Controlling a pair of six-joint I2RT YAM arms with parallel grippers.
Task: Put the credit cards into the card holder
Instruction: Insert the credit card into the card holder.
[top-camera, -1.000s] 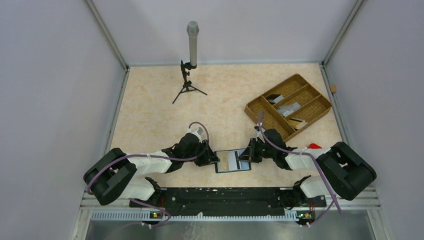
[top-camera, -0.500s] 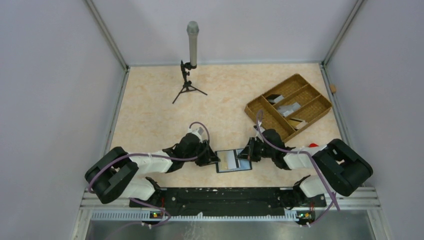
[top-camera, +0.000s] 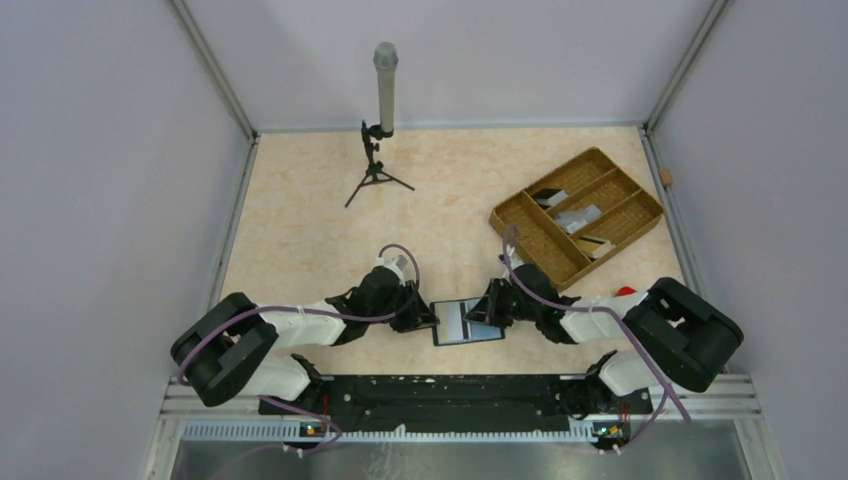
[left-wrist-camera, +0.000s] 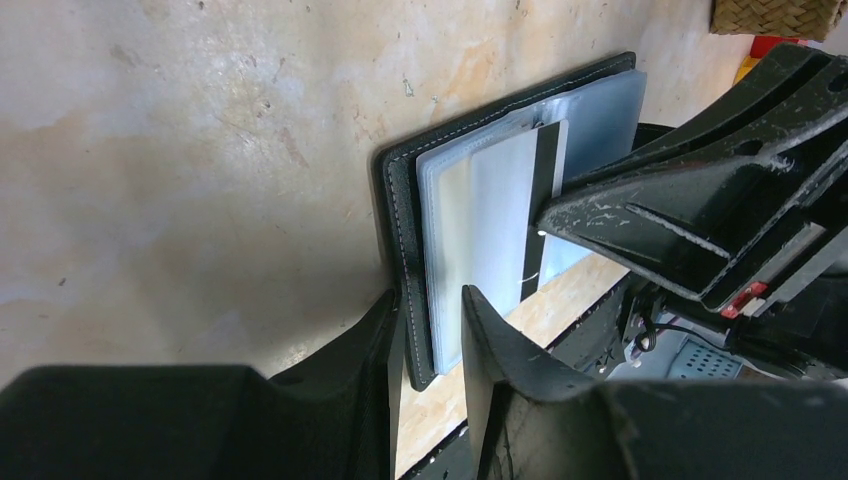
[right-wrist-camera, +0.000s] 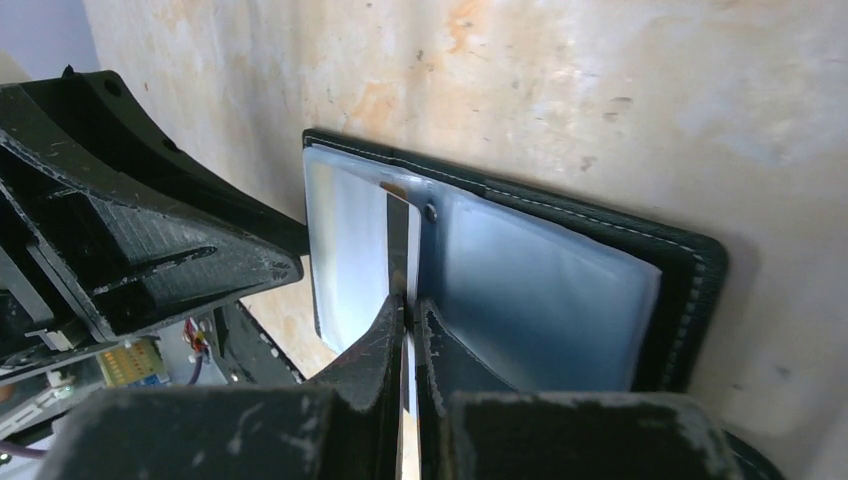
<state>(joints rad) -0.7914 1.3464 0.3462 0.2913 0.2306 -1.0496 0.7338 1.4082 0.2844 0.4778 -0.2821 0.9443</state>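
Top view, left arm: folded low, forearm stretched right along the near side of the pale marbled tabletop (top-camera: 300, 200), left gripper (top-camera: 425, 318) at the left side of the small black bifold card holder (top-camera: 467, 322).
Top view, right arm: mirrors it, right gripper (top-camera: 488, 312) over the holder's right half.
Top view, change: right gripper further left over the holder than a second ago; left arm and holder unmoved.
Top view, room: holder open near the near edge; brown woven divided tray (top-camera: 543, 181) well apart at far right, grey cylinder on a black tripod (top-camera: 385, 90) at the back.
Left wrist, jaws: left gripper (left-wrist-camera: 428, 318) narrow, astride the card holder (left-wrist-camera: 400, 200) at its stitched edge; clamped or not, cannot tell.
Left wrist, card: pale grey credit card with a dark stripe (left-wrist-camera: 500, 210) over the clear sleeves, right gripper (left-wrist-camera: 545, 218) at the stripe.
Right wrist, jaws: right gripper (right-wrist-camera: 405, 305) pinched tight on the credit card (right-wrist-camera: 398, 240), edge-on, front end at the sleeves of the card holder (right-wrist-camera: 600, 215).
Right wrist, edges: left gripper (right-wrist-camera: 290, 255) just beside the holder's far edge.
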